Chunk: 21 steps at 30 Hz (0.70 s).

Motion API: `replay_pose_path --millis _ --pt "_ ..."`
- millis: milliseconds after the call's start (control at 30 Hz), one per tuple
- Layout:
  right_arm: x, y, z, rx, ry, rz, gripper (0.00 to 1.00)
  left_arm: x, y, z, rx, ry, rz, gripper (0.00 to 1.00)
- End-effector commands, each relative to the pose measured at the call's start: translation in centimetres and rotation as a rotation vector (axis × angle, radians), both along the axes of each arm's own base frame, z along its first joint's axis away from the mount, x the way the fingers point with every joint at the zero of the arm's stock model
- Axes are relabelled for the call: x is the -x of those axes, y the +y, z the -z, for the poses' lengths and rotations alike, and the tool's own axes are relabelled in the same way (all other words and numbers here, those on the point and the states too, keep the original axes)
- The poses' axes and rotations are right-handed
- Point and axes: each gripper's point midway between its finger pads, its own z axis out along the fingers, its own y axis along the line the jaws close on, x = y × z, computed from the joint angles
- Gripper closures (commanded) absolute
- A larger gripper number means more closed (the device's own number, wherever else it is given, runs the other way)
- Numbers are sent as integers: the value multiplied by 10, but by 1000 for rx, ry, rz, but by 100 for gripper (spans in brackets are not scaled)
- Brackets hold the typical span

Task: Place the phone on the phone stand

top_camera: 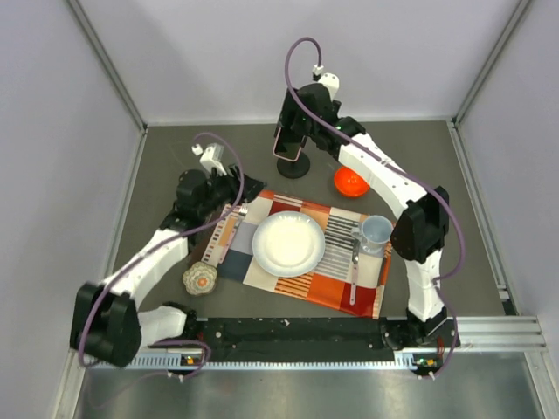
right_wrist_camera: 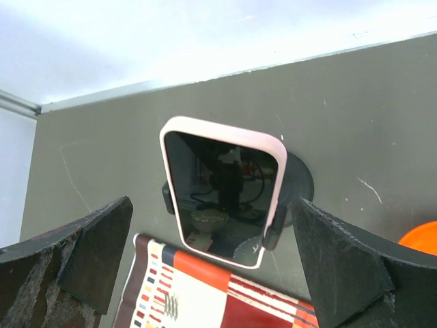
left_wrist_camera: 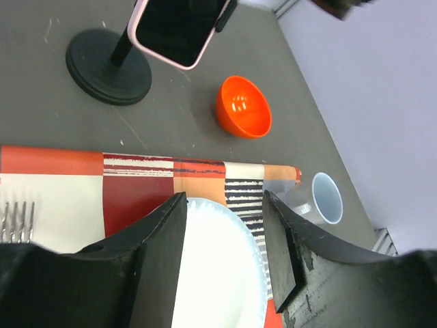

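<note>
Grey tabletop (top_camera: pixel 175 148) meets pale walls (top_camera: pixel 262 52) at frame top. The phone (right_wrist_camera: pixel 222 198) sits on the phone stand (left_wrist_camera: pixel 109 65). The left gripper (left_wrist_camera: pixel 224 201) is half open and the right gripper (right_wrist_camera: pixel 212 205) gapes wide.

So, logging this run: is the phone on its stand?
On the stand: the phone sits tilted in its side clips, and the right gripper is open, fingers clear of it.

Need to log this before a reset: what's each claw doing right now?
Left claw: open, empty, above the plate.
Right claw: open, holding nothing; the phone sits clear of it.
</note>
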Motion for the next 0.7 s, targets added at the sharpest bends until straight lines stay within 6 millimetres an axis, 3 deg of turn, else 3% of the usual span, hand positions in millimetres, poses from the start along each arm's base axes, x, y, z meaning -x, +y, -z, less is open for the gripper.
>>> replay_pose_path --millis 0,67,100,167,200,333,467,533,667 --pt "-16 14 -8 -44 -42 34 1 32 27 -10 -113 -75 -48 46" --pt "-20 15 -11 -35 -54 43 1 43 40 -20 -137 -128 -89 43" --pt "-23 15 -3 -10 -51 57 1 49 45 -16 -159 -111 -98 42" --pt "-25 17 -1 25 -59 63 1 55 55 -32 -183 -170 -133 40" --pt "-26 16 0 40 -64 75 1 59 59 -29 -205 -155 -140 40" --pt "-31 23 8 121 -88 87 4 67 69 -55 -218 -224 -176 39" --pt "-33 23 10 215 -114 84 21 70 73 -63 -233 -248 -185 39" --pt "-32 23 15 252 -110 60 24 72 74 -62 -236 -250 -184 39" --pt "-32 26 22 333 -123 -17 53 75 75 -61 -241 -254 -183 39"
